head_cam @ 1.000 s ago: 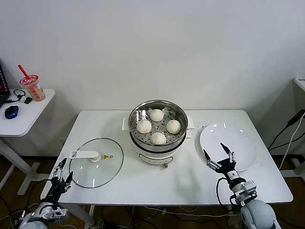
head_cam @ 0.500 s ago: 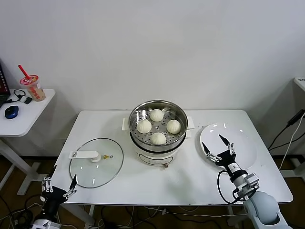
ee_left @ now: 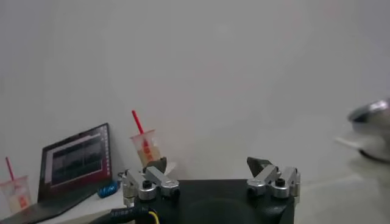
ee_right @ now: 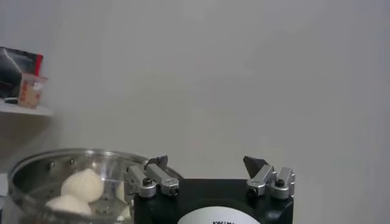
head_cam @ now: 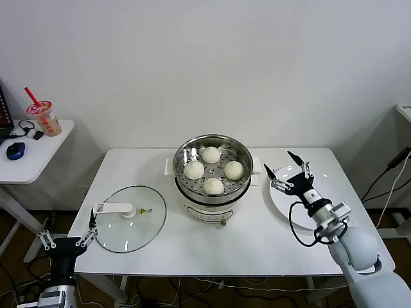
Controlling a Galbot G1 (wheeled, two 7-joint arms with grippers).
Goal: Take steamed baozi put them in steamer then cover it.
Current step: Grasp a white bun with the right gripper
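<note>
Several pale round baozi (head_cam: 212, 186) sit on the perforated tray inside the shiny steel steamer (head_cam: 187, 196) at the table's middle back. In the right wrist view the steamer (ee_right: 36, 167) and a baozi (ee_right: 85, 182) show off to one side. My right gripper (head_cam: 287, 168) hangs open and empty above the left rim of the white plate (head_cam: 327, 212), just right of the steamer; its jaws (ee_right: 206, 161) stand wide. My left gripper (head_cam: 67, 232) is open and empty off the table's front left corner, next to the glass lid (head_cam: 135, 228). Its jaws (ee_left: 207, 163) hold nothing.
The glass lid's white handle (head_cam: 112, 208) points left, toward my left gripper. A side table (head_cam: 32, 157) at far left carries a drink cup (head_cam: 45, 119) and a blue mouse (head_cam: 15, 150). A laptop (ee_left: 73, 164) shows in the left wrist view.
My right gripper has risen from the table's front right edge and moved back and left over the plate toward the steamer. My left gripper shifted and turned at the front left corner.
</note>
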